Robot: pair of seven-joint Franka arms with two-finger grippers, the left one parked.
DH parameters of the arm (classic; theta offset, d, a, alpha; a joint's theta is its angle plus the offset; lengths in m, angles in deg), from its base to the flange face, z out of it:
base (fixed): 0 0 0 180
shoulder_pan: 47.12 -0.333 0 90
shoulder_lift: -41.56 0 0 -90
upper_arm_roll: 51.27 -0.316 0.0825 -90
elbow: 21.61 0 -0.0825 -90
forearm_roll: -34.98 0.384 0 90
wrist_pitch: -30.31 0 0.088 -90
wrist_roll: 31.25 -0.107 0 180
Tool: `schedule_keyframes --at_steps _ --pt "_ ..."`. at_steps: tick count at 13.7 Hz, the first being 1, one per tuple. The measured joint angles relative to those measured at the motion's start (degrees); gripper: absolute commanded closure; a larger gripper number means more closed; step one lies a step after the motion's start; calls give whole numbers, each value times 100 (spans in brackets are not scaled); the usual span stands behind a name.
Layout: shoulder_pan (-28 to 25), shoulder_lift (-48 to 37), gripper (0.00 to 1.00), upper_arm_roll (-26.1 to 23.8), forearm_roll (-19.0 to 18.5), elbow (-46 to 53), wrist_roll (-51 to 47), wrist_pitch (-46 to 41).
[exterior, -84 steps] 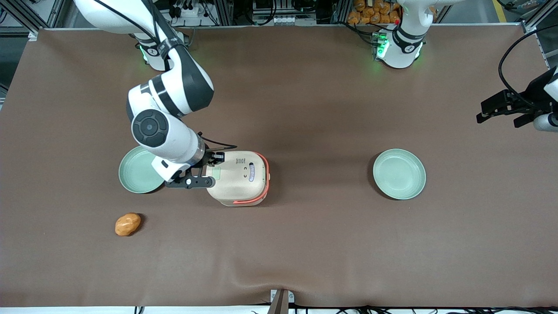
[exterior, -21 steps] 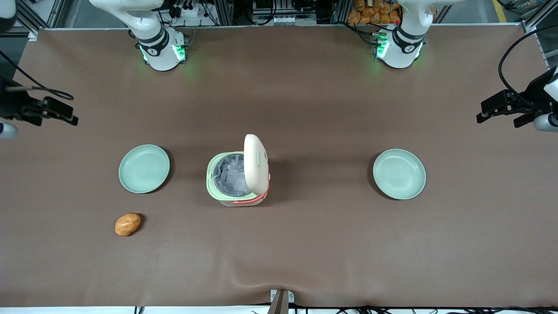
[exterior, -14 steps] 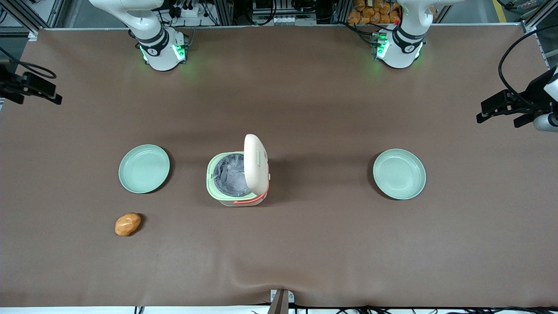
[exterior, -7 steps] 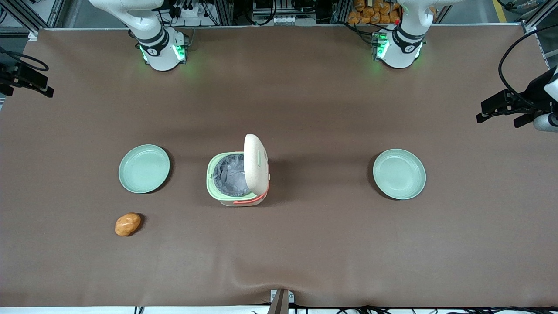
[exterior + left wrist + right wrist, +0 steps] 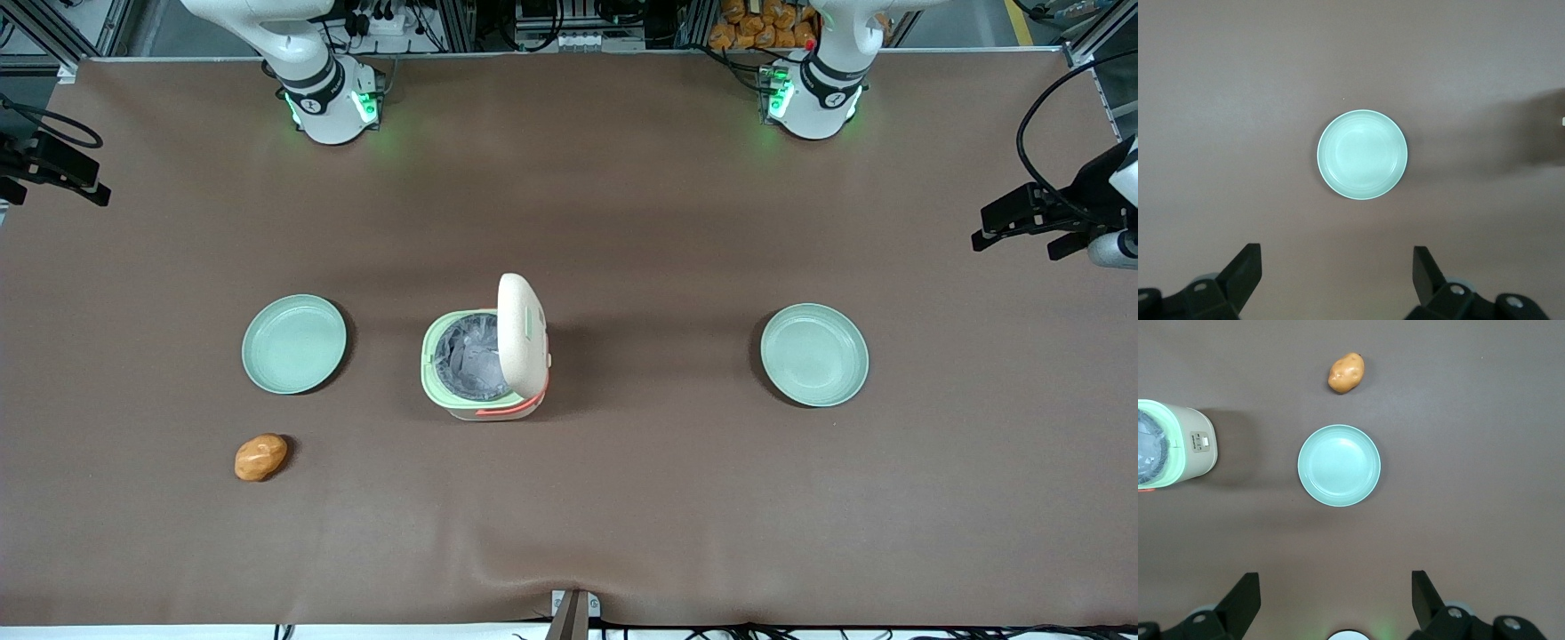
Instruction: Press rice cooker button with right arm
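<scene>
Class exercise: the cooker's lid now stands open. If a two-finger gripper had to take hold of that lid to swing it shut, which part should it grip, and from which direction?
Grip the raised lid of the rice cooker by its free upper edge, coming from above: it stands nearly upright and presents a thin edge. The gripper, fingers open, hangs high over the plate toward the working arm's end.

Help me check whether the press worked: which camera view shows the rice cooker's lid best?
The front view: the rice cooker shows whole, its cream lid standing open. The right wrist view catches only the body's edge, no lid; the gripper hangs open above a plate. The left wrist view shows no cooker.
</scene>
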Motion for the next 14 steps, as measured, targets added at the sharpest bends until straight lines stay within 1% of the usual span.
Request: schedule_keyframes --at_steps 14 --pt "-3 3 0 84 0 0 -23 -16"
